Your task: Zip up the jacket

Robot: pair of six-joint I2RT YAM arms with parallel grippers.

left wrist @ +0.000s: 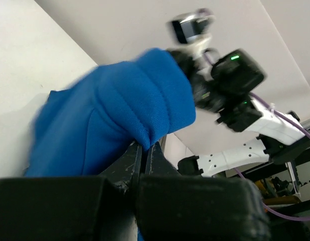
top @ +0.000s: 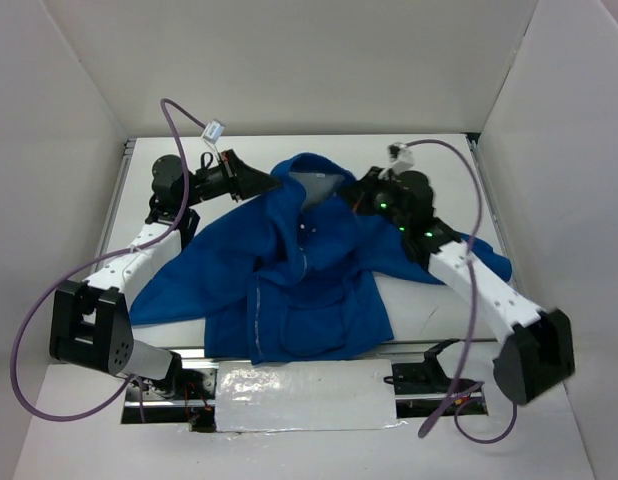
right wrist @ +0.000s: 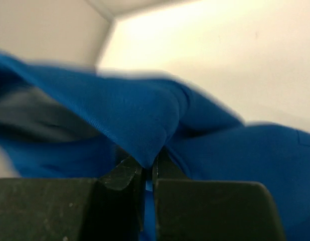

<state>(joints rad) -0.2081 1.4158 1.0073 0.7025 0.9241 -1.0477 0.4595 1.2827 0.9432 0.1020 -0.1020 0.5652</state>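
Note:
The royal-blue jacket (top: 299, 270) lies spread on the white table, collar at the far side, its silver zipper (top: 257, 300) running down the front. My left gripper (top: 272, 183) is shut on a fold of the jacket (left wrist: 120, 110) at the left shoulder beside the collar. On the other side of the collar, my right gripper (top: 356, 192) is shut on a fold of the jacket's blue cloth (right wrist: 140, 120). Both folds are pinched between the black fingers (left wrist: 130, 160) and fingers (right wrist: 126, 173), lifted well off the table.
White walls enclose the table (top: 429, 305) on three sides. Purple cables (top: 49, 290) loop from both arms. A strip of silver tape (top: 304, 392) lies along the near edge between the arm bases. In the left wrist view the right arm (left wrist: 230, 85) stands close opposite.

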